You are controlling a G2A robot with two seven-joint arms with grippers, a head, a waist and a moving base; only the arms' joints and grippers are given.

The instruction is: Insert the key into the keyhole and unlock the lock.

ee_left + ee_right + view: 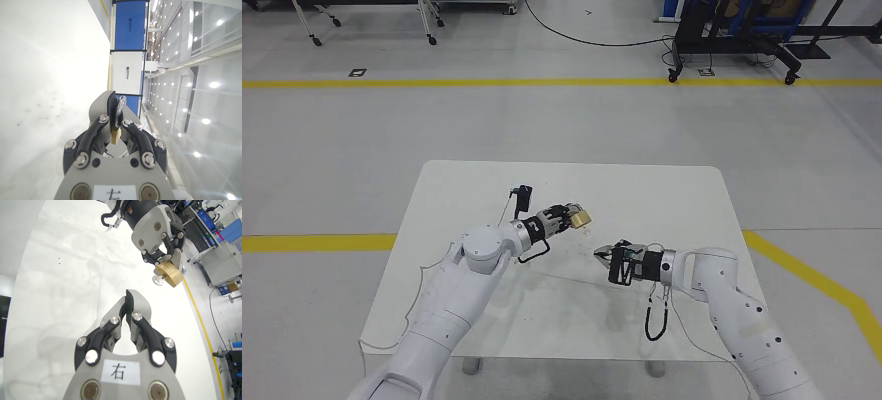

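- The left gripper (pixel 564 219) is clenched on the brass lock (pixel 582 216). It holds the lock off the desk (pixel 672 195), over the middle and somewhat toward the far edge.
- The key (pixel 158 279) sits in the lock's keyhole, with its head sticking out toward the right gripper.
- The right gripper (pixel 602 251) hangs just right of the lock, apart from the key, clenched tight on nothing.
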